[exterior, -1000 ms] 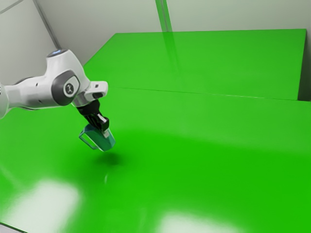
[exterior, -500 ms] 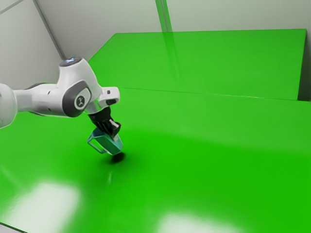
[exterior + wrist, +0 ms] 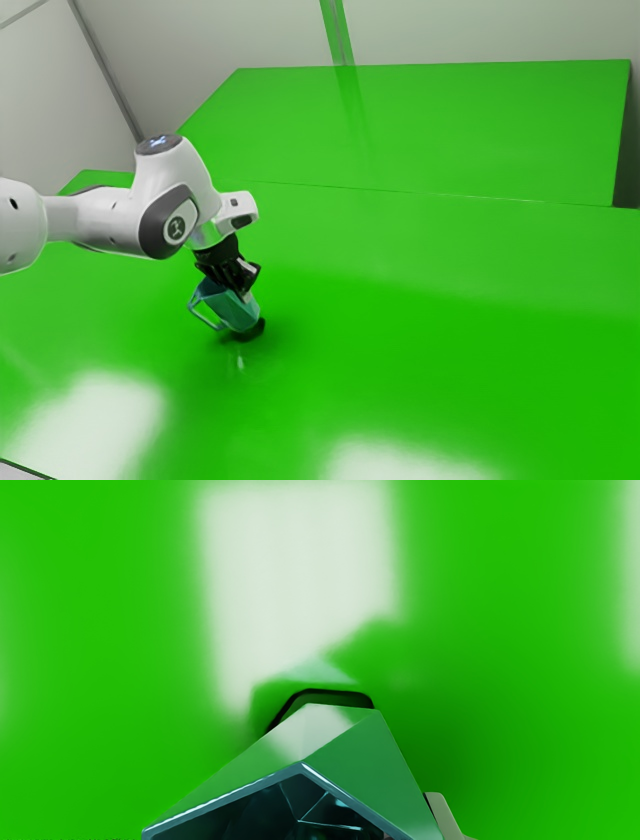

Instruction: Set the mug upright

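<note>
In the exterior view the black gripper (image 3: pixel 243 283) points down at a slant and holds the teal mug (image 3: pixel 231 307) by its upper part. The mug leans, its base low toward the exterior view's right, close to or touching the table above a dark shadow; its handle sticks out toward the exterior view's left. In the wrist view the faceted mug (image 3: pixel 350 750) shows its rim and dark inside, with one pale fingertip of the gripper (image 3: pixel 442 812) against its outer side. The other fingertip is hidden by the mug.
The glossy green table (image 3: pixel 420 330) spreads around the mug, with pale reflections on it. A raised-looking green panel (image 3: pixel 430 130) and grey walls stand behind it.
My hand has moved down and toward the exterior view's right, carrying the mug with it. The mug's base is now lower, right by its shadow, and the mug still leans.
</note>
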You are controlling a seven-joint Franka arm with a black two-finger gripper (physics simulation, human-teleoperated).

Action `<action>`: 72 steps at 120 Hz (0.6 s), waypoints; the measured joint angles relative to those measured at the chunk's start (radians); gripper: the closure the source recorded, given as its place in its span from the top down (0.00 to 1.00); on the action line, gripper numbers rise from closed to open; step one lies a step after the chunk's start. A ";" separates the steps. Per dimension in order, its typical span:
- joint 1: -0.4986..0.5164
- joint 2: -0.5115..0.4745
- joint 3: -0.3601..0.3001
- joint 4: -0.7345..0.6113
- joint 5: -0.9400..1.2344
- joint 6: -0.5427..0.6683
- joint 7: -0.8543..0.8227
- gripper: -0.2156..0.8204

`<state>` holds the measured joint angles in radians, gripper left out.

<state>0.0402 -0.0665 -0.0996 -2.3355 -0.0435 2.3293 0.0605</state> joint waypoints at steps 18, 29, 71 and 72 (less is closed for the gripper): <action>-0.001 0.012 -0.003 -0.003 0.001 0.006 -0.033 0.03; -0.004 0.021 -0.003 -0.003 0.001 0.009 -0.050 0.03; -0.011 0.045 -0.003 -0.005 -0.004 0.019 -0.092 0.18; -0.011 0.045 -0.003 -0.006 -0.004 0.019 -0.093 0.20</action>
<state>0.0292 -0.0216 -0.1029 -2.3410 -0.0475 2.3482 -0.0322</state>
